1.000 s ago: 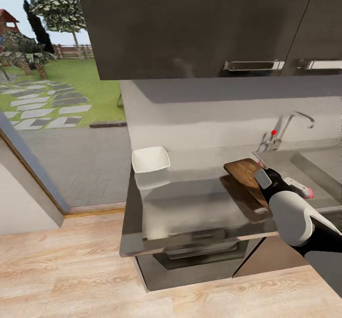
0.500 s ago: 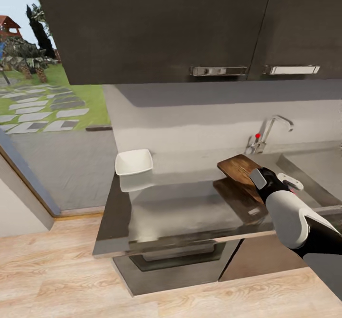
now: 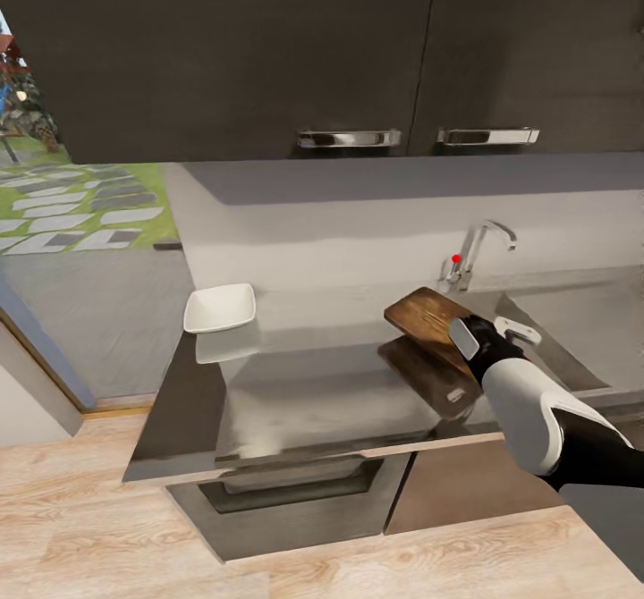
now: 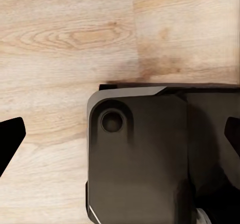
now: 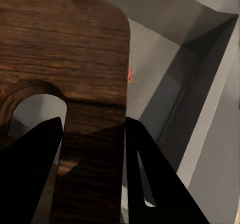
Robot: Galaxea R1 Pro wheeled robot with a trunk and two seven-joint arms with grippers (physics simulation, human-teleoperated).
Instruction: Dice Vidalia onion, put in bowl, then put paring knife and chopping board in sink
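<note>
Chopping board (image 3: 429, 315): being held clamped at its slot-handle end by the right gripper (image 5: 92, 149), lifted off the countertop (image 3: 313, 393); advisably being kept level and carried clear of the tap (image 3: 478, 250) toward the sink (image 3: 572, 331).

wood floor (image 4: 60, 38) | dark robot base (image 4: 145, 154) | fingers (image 4: 10, 139) apart

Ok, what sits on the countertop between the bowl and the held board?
Nothing: in the head view, bare countertop runs from the bowl to the chopping board.
</note>
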